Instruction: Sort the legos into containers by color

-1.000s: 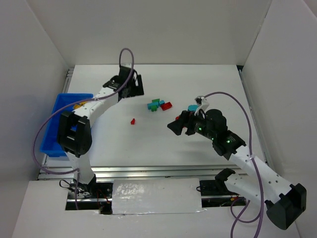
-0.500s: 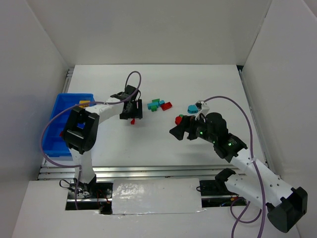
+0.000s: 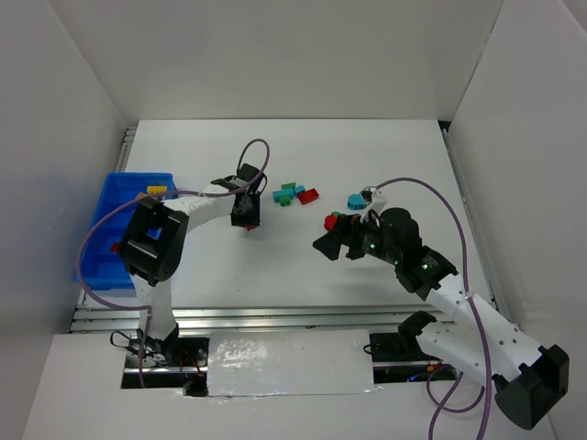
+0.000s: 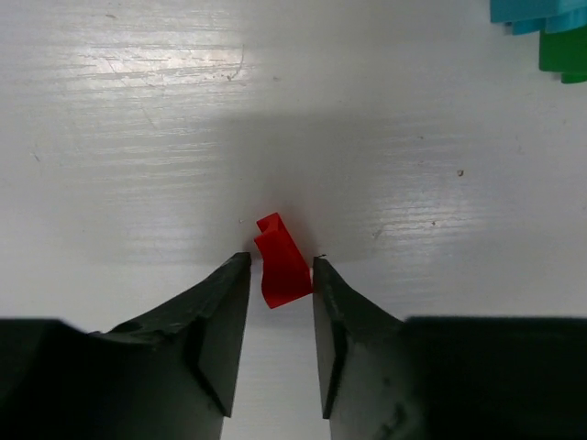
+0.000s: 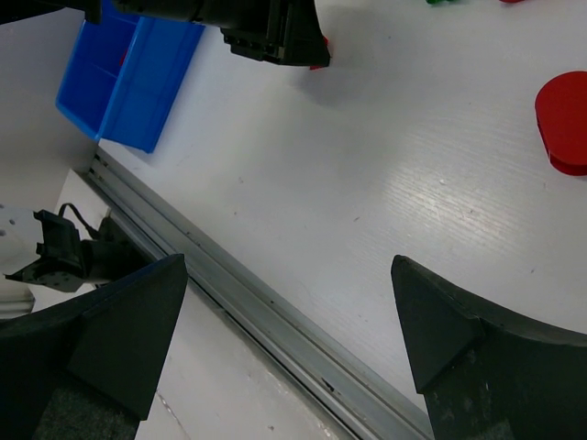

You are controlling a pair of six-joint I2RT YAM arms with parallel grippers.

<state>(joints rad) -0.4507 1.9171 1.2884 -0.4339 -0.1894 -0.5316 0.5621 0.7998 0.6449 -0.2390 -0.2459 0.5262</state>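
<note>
while the left gripper (image 4: 281, 260) stands over a small red brick (image 4: 282, 277), its jaws sit close on either side: one touches the brick and a sliver of table (image 3: 275, 275) shows by the other, so i cannot tell if it is clamped. the red brick lies just at 9 o'clock of the table's centre. a heap (image 3: 292, 194) of teal, green and red bricks sits at its 2 o'clock. the tray (image 3: 96, 229) is at the table's 9 o'clock edge. the right gripper (image 5: 289, 275) hangs empty, jaws wide apart, with a round brick (image 3: 331, 221), red, at its 12 o'clock and a teal brick (image 3: 356, 201) at its 1 o'clock.
</note>
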